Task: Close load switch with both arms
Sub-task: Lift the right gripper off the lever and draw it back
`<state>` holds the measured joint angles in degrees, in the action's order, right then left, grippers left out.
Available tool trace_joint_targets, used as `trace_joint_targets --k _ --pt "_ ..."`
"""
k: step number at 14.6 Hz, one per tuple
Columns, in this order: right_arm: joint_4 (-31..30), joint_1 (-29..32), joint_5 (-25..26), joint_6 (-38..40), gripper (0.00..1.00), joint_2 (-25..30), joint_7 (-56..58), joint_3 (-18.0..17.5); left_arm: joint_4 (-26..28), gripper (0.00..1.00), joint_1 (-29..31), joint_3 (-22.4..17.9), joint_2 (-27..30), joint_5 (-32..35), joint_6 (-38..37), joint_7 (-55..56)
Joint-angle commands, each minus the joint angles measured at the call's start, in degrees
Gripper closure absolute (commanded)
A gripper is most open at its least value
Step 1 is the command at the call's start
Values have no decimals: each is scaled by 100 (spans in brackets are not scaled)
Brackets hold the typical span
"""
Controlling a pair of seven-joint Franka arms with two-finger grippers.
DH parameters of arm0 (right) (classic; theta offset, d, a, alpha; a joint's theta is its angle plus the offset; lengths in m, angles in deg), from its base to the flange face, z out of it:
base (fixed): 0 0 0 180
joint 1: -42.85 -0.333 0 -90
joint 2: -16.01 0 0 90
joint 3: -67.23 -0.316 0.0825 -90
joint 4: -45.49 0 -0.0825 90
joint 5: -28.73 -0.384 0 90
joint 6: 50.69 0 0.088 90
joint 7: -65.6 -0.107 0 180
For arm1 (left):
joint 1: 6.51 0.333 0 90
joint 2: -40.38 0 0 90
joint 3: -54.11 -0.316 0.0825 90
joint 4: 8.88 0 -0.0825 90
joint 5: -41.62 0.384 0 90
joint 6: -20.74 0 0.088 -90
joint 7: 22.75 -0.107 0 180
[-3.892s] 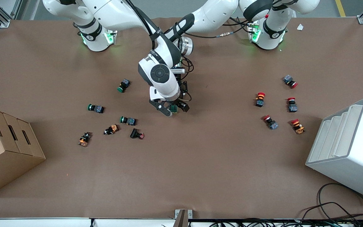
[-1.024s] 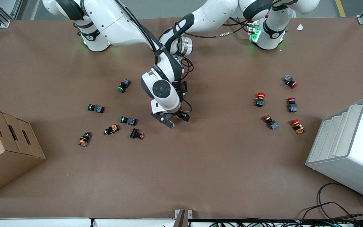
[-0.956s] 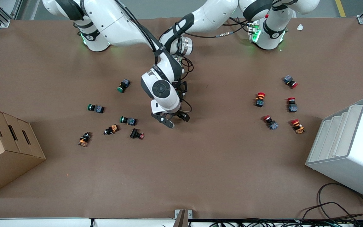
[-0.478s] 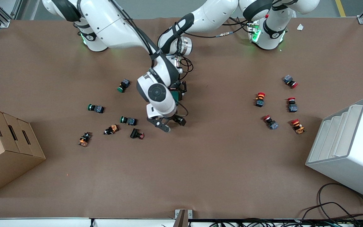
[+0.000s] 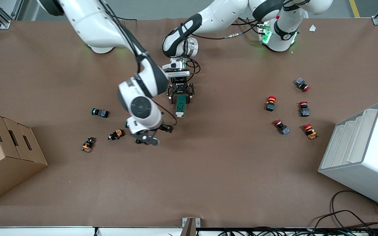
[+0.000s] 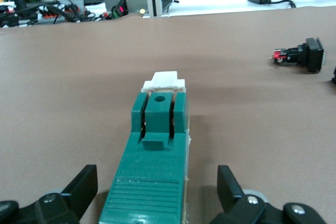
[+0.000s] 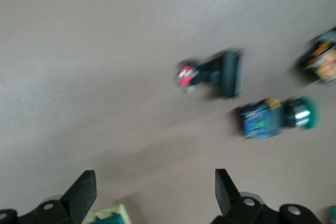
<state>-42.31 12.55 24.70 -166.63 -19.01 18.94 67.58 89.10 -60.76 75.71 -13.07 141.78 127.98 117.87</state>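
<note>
**At mid-bench, the load switch lies between spread fingers**

Nowhere on the switch, the buttons or the boxes can any writing be read.

The left gripper [image 5: 179, 95] sits low at the middle of the brown bench [image 5: 208, 170], its fingers [image 6: 79, 190] spread wide and touching nothing. The load switch [image 5: 180, 106] lies flat on the bench, its dark green body reaching out from between those fingers toward the front camera, with a gap showing on each side in the left wrist view. Its white lever [image 6: 164, 81] is at the end away from the gripper.

The right gripper [image 5: 149, 135] hangs over the bench toward the right arm's end, well apart from the switch, fingers [image 7: 79, 192] spread and empty. Below it lie a red-tipped button [image 7: 212, 74] and a green-capped button [image 7: 275, 117].
</note>
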Motion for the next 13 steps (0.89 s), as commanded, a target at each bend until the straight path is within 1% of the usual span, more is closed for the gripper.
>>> trace_joint_targets --k 1,3,4,5,7,9,10,11,13 --pt "-255 655 69 500 0 645 1191 -79 -24 0 124 -6 255 -365 262 -175" --pt "-272 1146 139 808 0 917 1955 -79 -42 0 229 55 395 -522 403 -393" --pt "-316 1462 174 888 0 1084 2577 -79 -85 0 317 107 483 -706 420 -629" --pt "-369 1735 183 923 0 1242 3097 -79 -216 0 431 212 554 -995 421 -928" --pt "-465 2315 183 1020 0 1541 3933 -97 -689 0 773 519 624 -1628 421 -1612" --pt "-824 2546 288 1056 0 1997 4113 -105 -1199 0 1160 784 703 -2339 412 -2665" --pt "-974 2642 463 1064 0 2226 4122 -132 -1437 0 1327 820 808 -2769 403 -3193" --pt "-1106 2713 569 1090 0 2463 4139 -132 -1578 0 1459 820 914 -3043 403 -3598" --pt "-1160 2906 570 1344 0 2754 4349 -167 -1824 0 1793 864 1063 -3544 403 -4267"
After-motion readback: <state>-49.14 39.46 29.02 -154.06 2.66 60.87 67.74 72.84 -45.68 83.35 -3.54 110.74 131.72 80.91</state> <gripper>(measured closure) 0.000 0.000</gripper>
